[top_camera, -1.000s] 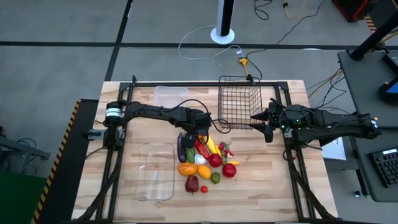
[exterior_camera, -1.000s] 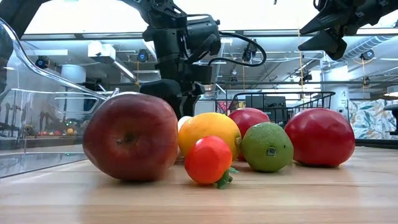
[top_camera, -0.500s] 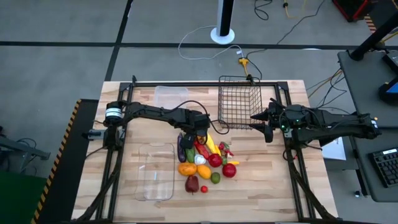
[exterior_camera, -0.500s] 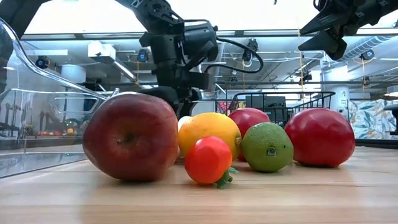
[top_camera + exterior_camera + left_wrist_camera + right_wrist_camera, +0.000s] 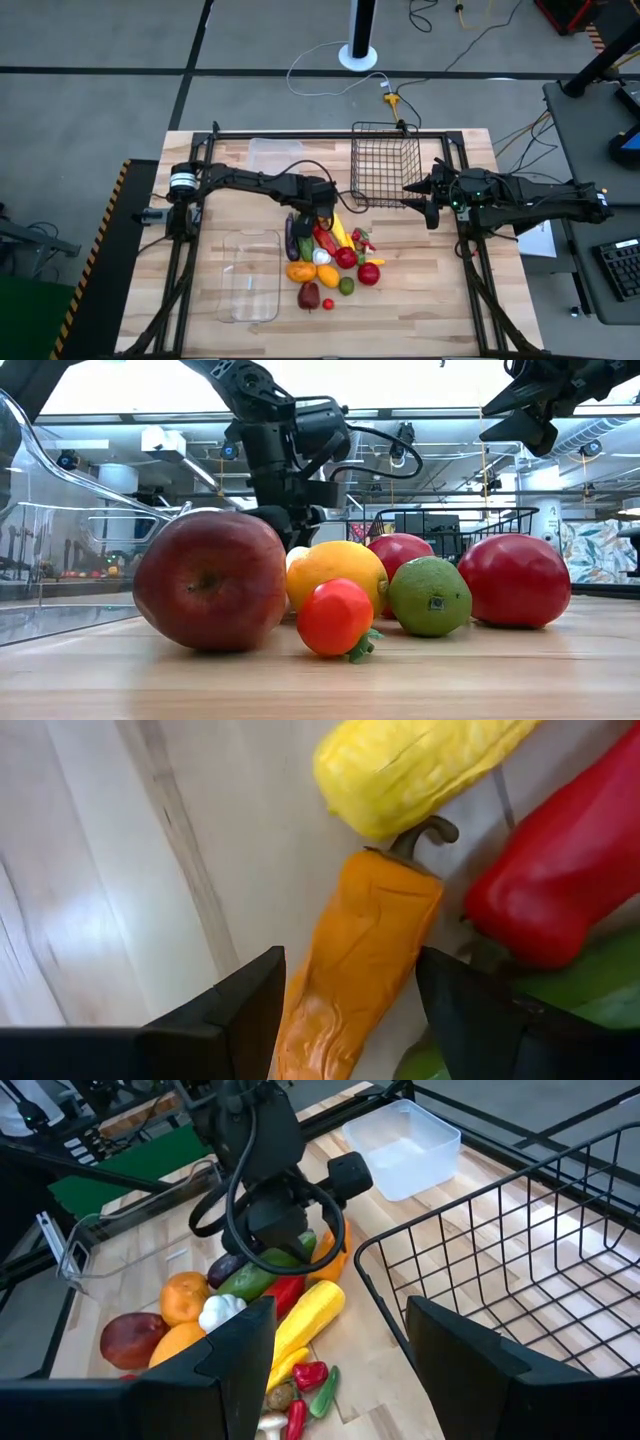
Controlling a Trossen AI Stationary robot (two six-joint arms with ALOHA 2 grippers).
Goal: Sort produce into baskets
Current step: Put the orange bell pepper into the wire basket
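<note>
Now the left gripper (image 5: 345,1010) is down at the pile of produce (image 5: 328,255) in the middle of the table (image 5: 430,300), its fingers apart on both sides of an orange pepper (image 5: 360,960). Over by the black wire basket (image 5: 385,165), the right gripper (image 5: 335,1355) hangs open, holding nothing.

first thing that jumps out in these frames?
The bright produce pile at the table's middle, with the left gripper down at its far edge, open fingers astride an orange pepper. In the low view a big red apple fills the foreground. The right gripper hangs open beside the empty black wire basket.
</note>
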